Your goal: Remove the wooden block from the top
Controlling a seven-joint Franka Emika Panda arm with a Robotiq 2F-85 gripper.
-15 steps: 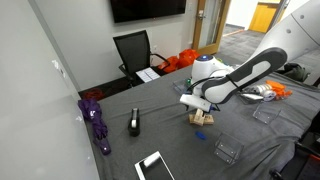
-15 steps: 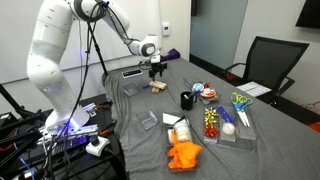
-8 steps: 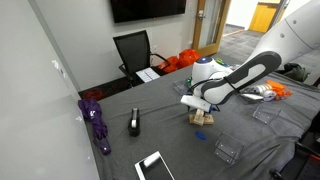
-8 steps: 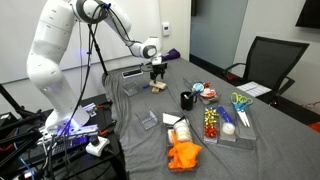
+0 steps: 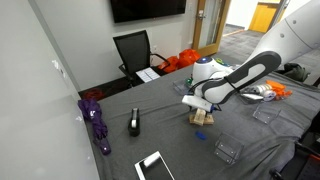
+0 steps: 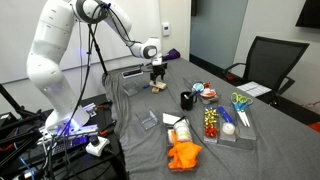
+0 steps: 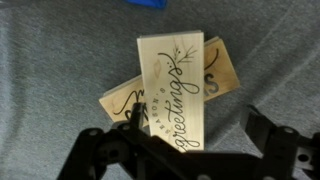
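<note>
The wooden block (image 7: 172,85) is light tan with black "Season's greetings" script. It lies crosswise on top of a second lettered wooden block (image 7: 222,75) on the grey cloth. My gripper (image 7: 190,132) is open and just above the stack. Its left finger is at the top block's left edge and its right finger stands well clear to the right. In both exterior views the gripper (image 5: 199,104) (image 6: 157,74) hangs straight over the small stack (image 5: 202,119) (image 6: 157,87).
A black stapler-like object (image 5: 134,123), a purple item (image 5: 97,120), a white tablet (image 5: 153,166) and clear plastic containers (image 5: 226,152) lie around. A small blue piece (image 5: 200,136) is near the stack. A black cup (image 6: 187,99), trays (image 6: 225,122) and an orange cloth (image 6: 183,155) lie farther along.
</note>
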